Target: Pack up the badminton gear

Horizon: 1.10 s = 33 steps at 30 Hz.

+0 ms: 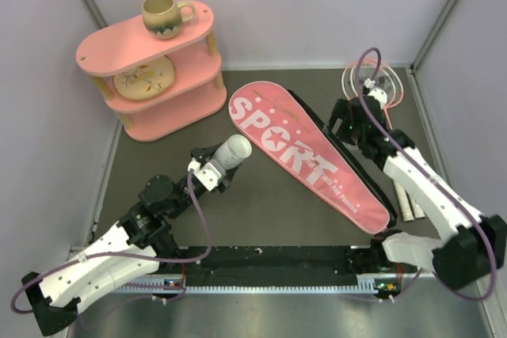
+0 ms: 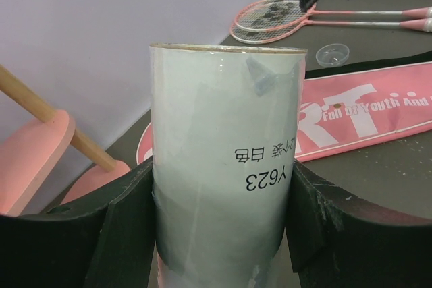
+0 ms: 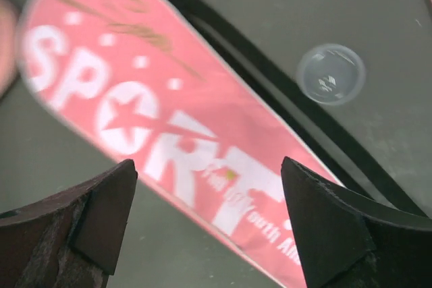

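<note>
Both fingers of the left gripper clamp the white tube just left of the pink bag, near whose right edge the right gripper hangs spread and empty, rackets beyond it, shelf far left.

The left arm reaches toward the middle, jaws clamped on both sides of a white tube. The right arm stretches far forward, wrist tipped down, jaws spread wide.

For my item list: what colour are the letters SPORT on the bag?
White, on the pink bag; clearest in the top external view.
</note>
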Motion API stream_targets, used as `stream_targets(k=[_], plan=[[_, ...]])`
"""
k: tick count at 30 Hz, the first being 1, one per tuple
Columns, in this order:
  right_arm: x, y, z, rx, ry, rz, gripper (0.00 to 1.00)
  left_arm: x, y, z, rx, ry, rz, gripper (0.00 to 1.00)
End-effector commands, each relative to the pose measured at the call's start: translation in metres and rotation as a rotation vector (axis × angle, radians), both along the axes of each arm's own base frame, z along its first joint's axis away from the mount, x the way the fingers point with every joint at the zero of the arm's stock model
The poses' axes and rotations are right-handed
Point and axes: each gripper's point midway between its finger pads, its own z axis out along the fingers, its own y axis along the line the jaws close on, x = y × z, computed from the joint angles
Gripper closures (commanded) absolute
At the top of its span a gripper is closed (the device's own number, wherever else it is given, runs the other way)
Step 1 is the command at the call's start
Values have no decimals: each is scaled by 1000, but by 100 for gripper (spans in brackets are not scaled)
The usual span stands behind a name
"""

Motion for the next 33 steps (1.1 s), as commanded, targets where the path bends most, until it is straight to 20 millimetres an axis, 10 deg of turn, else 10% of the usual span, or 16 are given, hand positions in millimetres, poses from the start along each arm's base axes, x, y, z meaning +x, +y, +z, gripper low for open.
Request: stream_targets(k=[1, 7, 33], plan=[[18, -43, -54, -21, 224, -99, 18, -2, 5, 37, -96, -56, 14, 90], [58, -63, -107, -197, 384, -69, 57, -2, 4, 35, -93, -52, 11, 90], [96, -81, -177, -438, 549, -36, 74, 1, 1, 31, -76, -46, 10, 90]])
